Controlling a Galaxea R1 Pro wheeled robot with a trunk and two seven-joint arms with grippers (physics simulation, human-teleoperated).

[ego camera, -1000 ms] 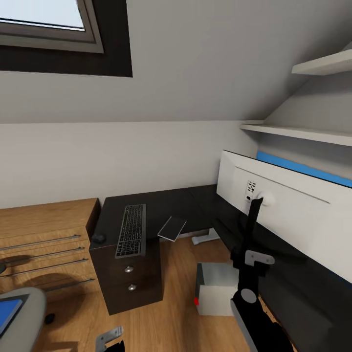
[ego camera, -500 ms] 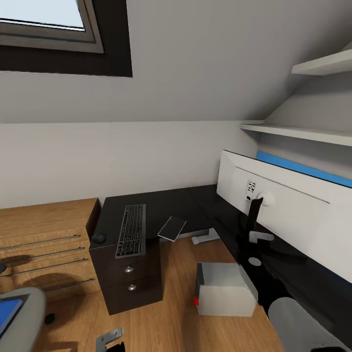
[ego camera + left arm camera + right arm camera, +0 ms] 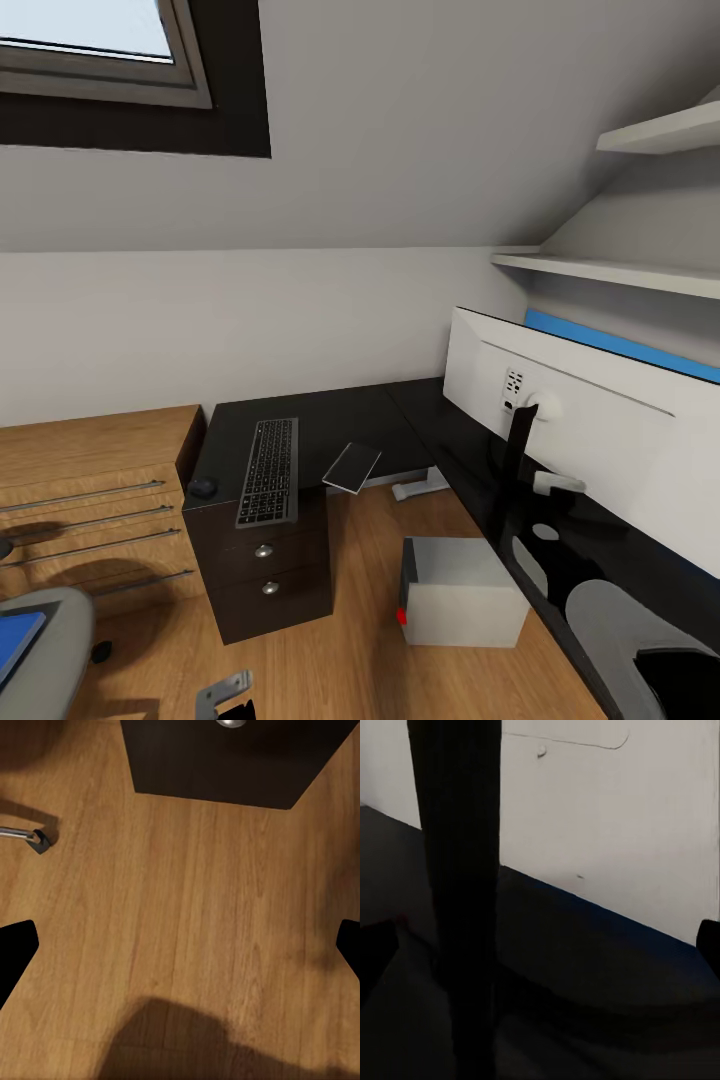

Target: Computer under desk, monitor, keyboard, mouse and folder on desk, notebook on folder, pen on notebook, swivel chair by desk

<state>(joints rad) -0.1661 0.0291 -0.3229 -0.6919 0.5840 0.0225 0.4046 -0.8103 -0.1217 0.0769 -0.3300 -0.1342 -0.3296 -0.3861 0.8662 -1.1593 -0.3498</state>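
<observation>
Where the glossy black desk (image 3: 330,420) meets the sloped pale wall (image 3: 400,130), keyboard (image 3: 269,471), mouse (image 3: 203,487) and notebook (image 3: 352,466) lie; both claws spread wide.

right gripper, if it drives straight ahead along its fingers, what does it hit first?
Most likely the monitor: the right gripper faces its white back, with the black stand post just off centre and nearer. Depth is unclear, so the post could come first. Jaws look open.

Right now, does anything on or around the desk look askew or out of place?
Yes. The notebook lies skewed, overhanging the desk's front edge above the floor. The monitor shows its white back to the room. The folder sits on the swivel chair.
</observation>
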